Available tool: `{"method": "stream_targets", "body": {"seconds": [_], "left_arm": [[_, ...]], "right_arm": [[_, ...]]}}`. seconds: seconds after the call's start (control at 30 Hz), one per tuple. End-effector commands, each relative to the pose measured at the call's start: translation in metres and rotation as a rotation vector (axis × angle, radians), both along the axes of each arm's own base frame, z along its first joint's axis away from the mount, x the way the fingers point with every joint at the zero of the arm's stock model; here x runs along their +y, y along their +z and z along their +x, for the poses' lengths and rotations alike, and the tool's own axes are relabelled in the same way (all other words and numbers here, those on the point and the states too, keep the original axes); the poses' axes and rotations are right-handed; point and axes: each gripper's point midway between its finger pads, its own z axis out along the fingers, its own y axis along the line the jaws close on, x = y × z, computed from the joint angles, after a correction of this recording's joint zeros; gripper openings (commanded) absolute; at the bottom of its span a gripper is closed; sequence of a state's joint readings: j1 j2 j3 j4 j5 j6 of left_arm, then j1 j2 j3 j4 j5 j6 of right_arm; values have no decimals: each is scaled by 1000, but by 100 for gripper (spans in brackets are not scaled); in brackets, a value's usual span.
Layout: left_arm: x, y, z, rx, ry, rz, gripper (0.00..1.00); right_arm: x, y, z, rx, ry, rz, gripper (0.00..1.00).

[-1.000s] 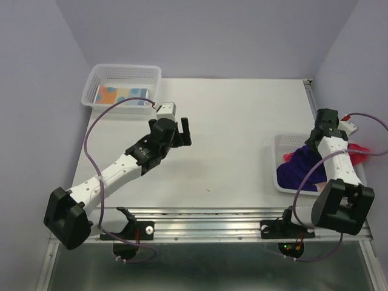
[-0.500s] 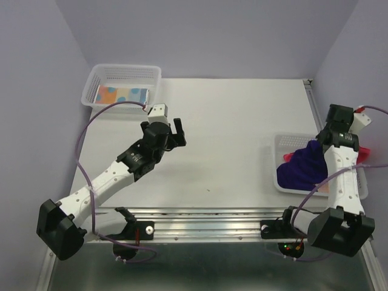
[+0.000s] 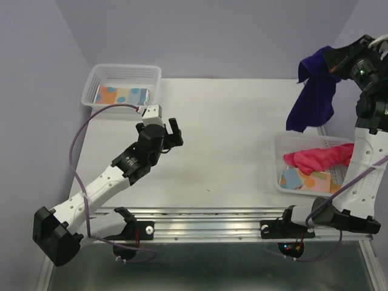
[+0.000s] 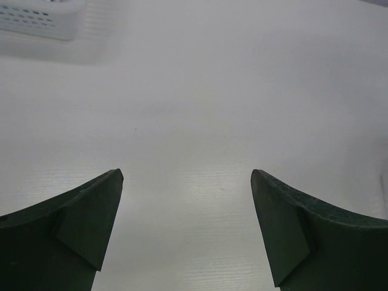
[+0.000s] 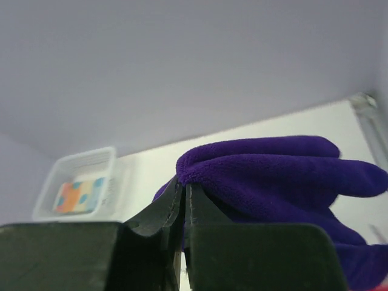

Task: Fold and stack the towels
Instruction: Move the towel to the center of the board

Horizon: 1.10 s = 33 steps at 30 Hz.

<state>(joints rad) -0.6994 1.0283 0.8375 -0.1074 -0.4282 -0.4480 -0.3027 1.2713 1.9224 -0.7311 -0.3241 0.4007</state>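
Purple towel (image 3: 312, 97) hangs high above the right side of the table (image 3: 242, 121), one edge pinched between the closed fingers of the right gripper (image 5: 183, 191). Below it, a pink-red towel (image 3: 315, 159) and 1 patterned towel (image 3: 303, 180) lie crumpled in the right basket (image 3: 280, 145). A 2nd patterned towel (image 3: 121, 95) sits folded in the far-left basket (image 3: 124, 73). The left gripper (image 4: 187, 176) hovers over the table, jaws wide apart, holding nothing.

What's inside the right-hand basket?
A pink-red towel lies crumpled in the basket, over a patterned towel showing at the near side. Anything beneath them is covered; the right arm hides the basket's right end.
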Motion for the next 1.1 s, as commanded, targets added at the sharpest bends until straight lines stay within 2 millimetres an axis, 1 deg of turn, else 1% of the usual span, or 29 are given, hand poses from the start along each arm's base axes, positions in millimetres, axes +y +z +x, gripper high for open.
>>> {"method": "stream_targets", "body": {"seconds": [0.0, 0.03, 0.07, 0.1, 0.13, 0.17, 0.23, 0.27, 0.33, 0.37, 0.43, 0.47, 0.5, 0.53, 0.57, 0.6, 0.63, 0.67, 0.7, 0.73, 0.77, 0.8, 0.87, 0.9, 0.93, 0.97, 1.0, 1.03, 1.07], "left_arm": [[8, 22, -2, -62, 45, -59, 99], [8, 25, -2, -66, 49, -69, 99], [9, 28, -3, -70, 56, -79, 99], [11, 31, -3, -75, 62, -89, 99], [12, 33, -4, -72, 73, -95, 99], [14, 33, -4, -69, 86, -101, 99], [19, 35, -7, -66, 103, -104, 99], [20, 35, -7, -64, 116, -116, 99], [25, 33, -10, -55, 134, -116, 99], [26, 33, -10, -52, 144, -125, 99], [30, 28, -13, -36, 163, -124, 99], [32, 25, -14, -27, 173, -124, 99], [35, 19, -16, -6, 196, -126, 99], [38, 16, -17, 6, 211, -123, 99], [40, 12, -19, 19, 225, -121, 99], [45, 10, -21, 29, 264, -139, 99], [52, 0, -26, 66, 295, -122, 99], [56, -3, -29, 80, 320, -123, 99], [65, -9, -35, 104, 377, -132, 99], [72, -11, -38, 112, 393, -108, 99], [74, -11, -40, 118, 428, -144, 99], [81, -12, -45, 122, 474, -168, 99], [87, -11, -49, 118, 504, -184, 99], [90, -9, -50, 110, 510, -198, 99], [91, -7, -50, 101, 515, -204, 99], [92, -9, -51, 100, 519, -209, 99], [92, -9, -51, 98, 516, -217, 99], [90, -10, -50, 95, 514, -226, 99], [90, -14, -49, 97, 514, -222, 99]], "right_arm": [[92, 76, -29, -222, 568, -23, 1], [101, 101, -38, -290, 605, -17, 1], [115, 109, -47, -320, 682, -16, 1], [122, 117, -53, -348, 729, -10, 1], [129, 130, -61, -399, 781, 10, 1], [138, 133, -67, -414, 831, 18, 1], [148, 136, -72, -436, 868, 32, 1], [161, 136, -73, -450, 896, 40, 1], [182, 116, -62, -409, 949, 64, 1], [212, 99, -60, -372, 1009, 68, 1], [251, 49, -35, -244, 1060, 94, 1], [271, 26, -29, -204, 1081, 75, 1], [308, -2, -34, -144, 1143, 78, 1], [332, -27, -25, -100, 1178, 59, 1], [346, -38, -26, -82, 1202, 52, 1], [365, -45, -34, -70, 1253, 47, 1], [372, -46, -33, -72, 1267, 45, 1], [376, -34, -33, -107, 1272, 42, 1], [382, -40, -25, -95, 1274, 41, 1], [383, -36, -23, -105, 1274, 38, 1], [384, -34, -23, -115, 1280, 28, 1], [385, -38, -23, -108, 1292, 22, 1], [384, -47, -24, -106, 1297, -1, 1], [382, -65, -26, -70, 1286, -9, 1], [379, -77, -23, -48, 1265, -18, 1], [376, -92, -21, -13, 1240, -32, 1], [370, -140, -14, 104, 1180, -38, 1], [362, -156, -17, 146, 1145, -40, 1], [353, -183, -15, 202, 1105, -28, 1]]}}
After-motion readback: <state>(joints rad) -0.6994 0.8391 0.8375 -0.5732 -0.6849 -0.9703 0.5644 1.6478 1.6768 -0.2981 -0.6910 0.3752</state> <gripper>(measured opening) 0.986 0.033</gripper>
